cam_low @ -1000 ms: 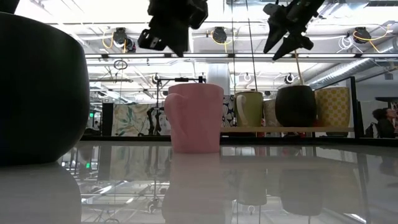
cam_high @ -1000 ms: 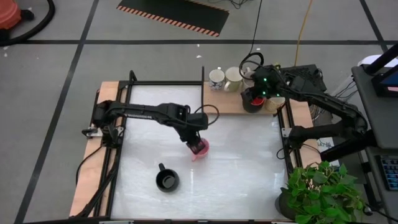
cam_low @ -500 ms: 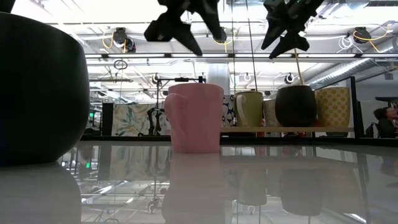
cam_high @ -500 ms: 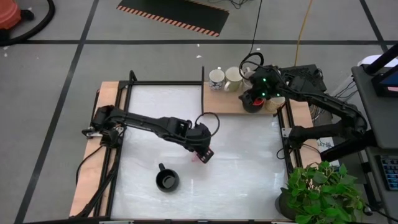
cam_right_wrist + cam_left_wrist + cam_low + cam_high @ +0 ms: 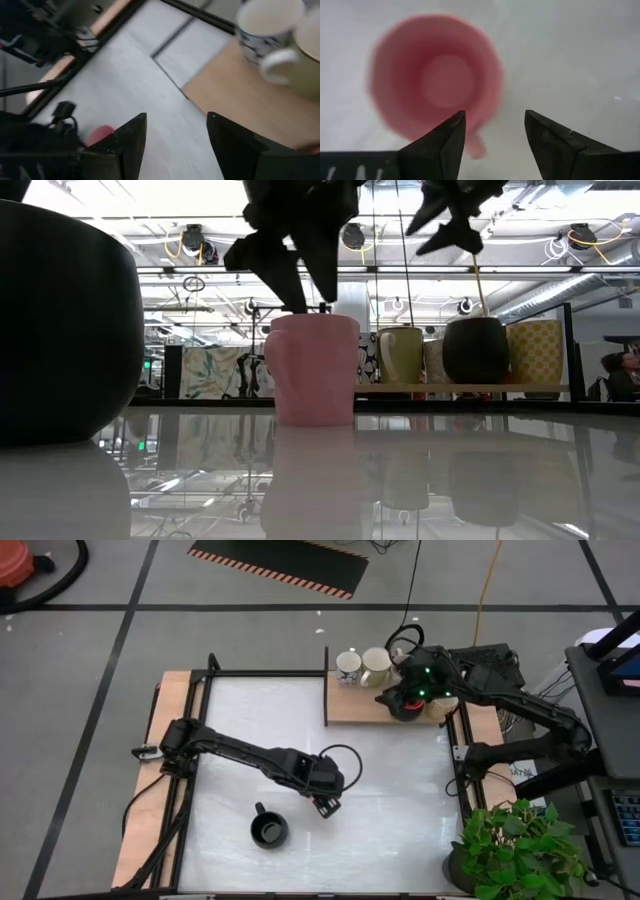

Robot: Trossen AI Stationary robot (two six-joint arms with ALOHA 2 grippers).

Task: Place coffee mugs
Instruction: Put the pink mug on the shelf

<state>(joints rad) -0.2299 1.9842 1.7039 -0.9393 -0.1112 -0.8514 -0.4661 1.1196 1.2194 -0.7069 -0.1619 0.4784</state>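
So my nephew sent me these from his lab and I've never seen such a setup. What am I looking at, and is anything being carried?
It is a robot with two dark arms at a white table. One picture looks straight down, one looks level across the tabletop, and two come from cameras on the arms' wrists. The left gripper hangs open just above a pink mug that stands on the table, and holds nothing. A black mug stands nearby. The right gripper is open and empty over a wooden shelf at the table's far edge, where more mugs wait, among them a white mug with blue marks and a cream mug.
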